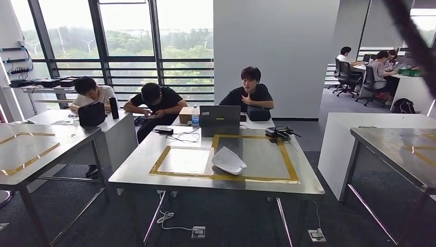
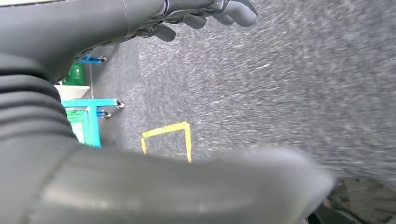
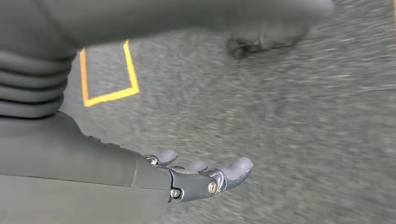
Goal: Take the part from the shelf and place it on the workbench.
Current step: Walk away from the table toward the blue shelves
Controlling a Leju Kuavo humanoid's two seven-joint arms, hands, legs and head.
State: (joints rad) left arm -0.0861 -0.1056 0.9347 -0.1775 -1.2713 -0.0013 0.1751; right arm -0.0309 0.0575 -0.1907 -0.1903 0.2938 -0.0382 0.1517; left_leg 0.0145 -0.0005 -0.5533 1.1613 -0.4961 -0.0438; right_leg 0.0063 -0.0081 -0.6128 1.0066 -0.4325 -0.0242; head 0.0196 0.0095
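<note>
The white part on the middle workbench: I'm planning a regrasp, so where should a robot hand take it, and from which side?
Probably by the raised near-right edge of the white part, coming from the robot's side of the workbench. It lies flat as a thin, curved shell inside the yellow tape frame, with that rim slightly lifted, so fingers could slip under there.

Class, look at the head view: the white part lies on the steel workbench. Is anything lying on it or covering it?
Nothing visible does. The white part lies bare on the workbench, straddling a yellow tape line; the laptop stands apart, further back.
</note>
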